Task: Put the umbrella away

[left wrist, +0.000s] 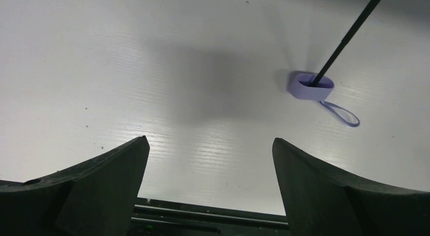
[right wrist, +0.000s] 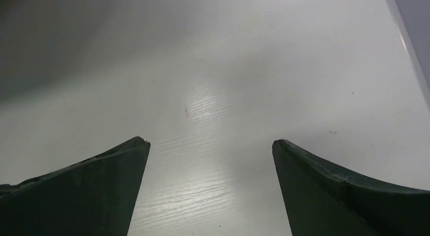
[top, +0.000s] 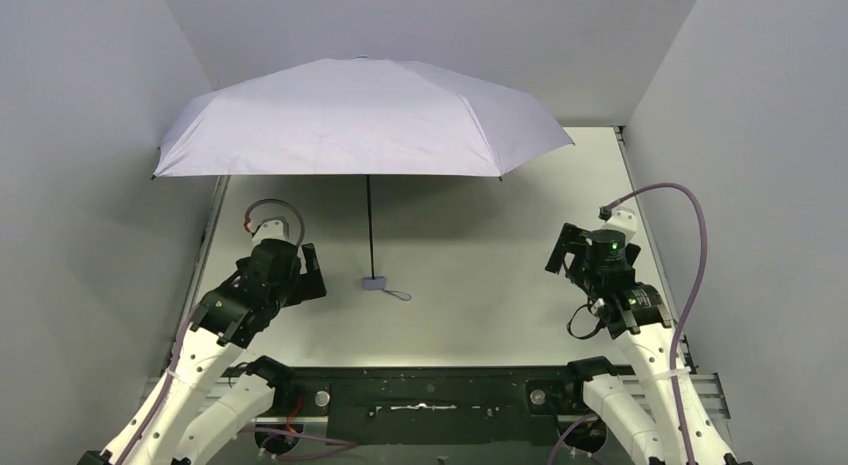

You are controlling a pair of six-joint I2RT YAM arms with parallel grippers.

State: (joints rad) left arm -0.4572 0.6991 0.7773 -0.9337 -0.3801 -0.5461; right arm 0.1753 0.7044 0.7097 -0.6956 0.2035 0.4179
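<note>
The umbrella (top: 360, 120) stands open at the back of the table, its pale lavender canopy spread wide. Its thin black shaft (top: 370, 225) runs down to the small lavender handle (top: 374, 282), which rests on the table with its wrist loop (top: 398, 294) beside it. In the left wrist view the handle (left wrist: 310, 87), shaft (left wrist: 350, 33) and loop (left wrist: 342, 113) lie at the upper right. My left gripper (top: 310, 270) is open and empty, left of the handle. My right gripper (top: 562, 253) is open and empty, far to the right over bare table.
Grey walls close in the white table (top: 470, 255) on the left, back and right. A black rail (top: 430, 395) runs along the near edge between the arm bases. Purple cables (top: 690, 245) loop off the right arm.
</note>
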